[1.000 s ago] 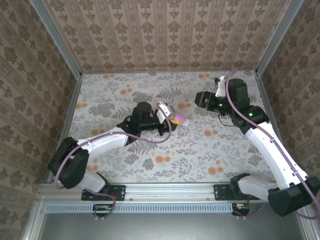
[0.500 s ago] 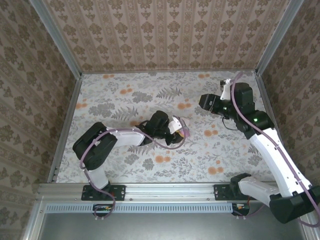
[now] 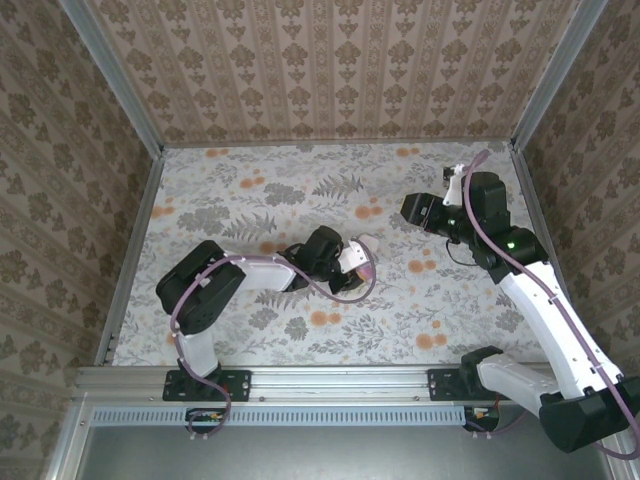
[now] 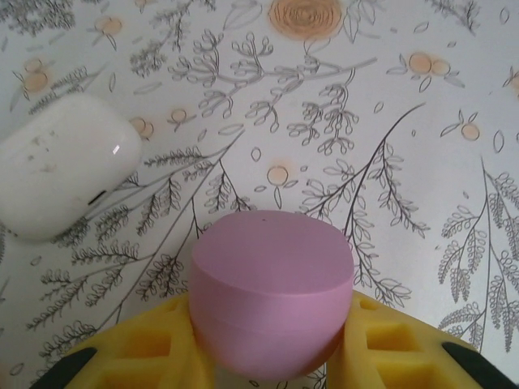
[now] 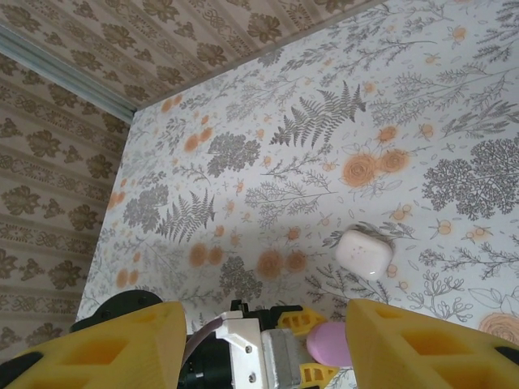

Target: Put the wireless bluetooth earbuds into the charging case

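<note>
You're at a lab test cell: aluminium frame boxing wallpapered walls, floral tabletop, two arms bolted to a rail.

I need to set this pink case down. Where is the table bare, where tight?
Bare: the far table from the left wall to the white rounded piece, and the strip between the left claw and the near edge. Crowded: the middle, where that claw holds the charging case beside, not touching, the white piece.
</note>
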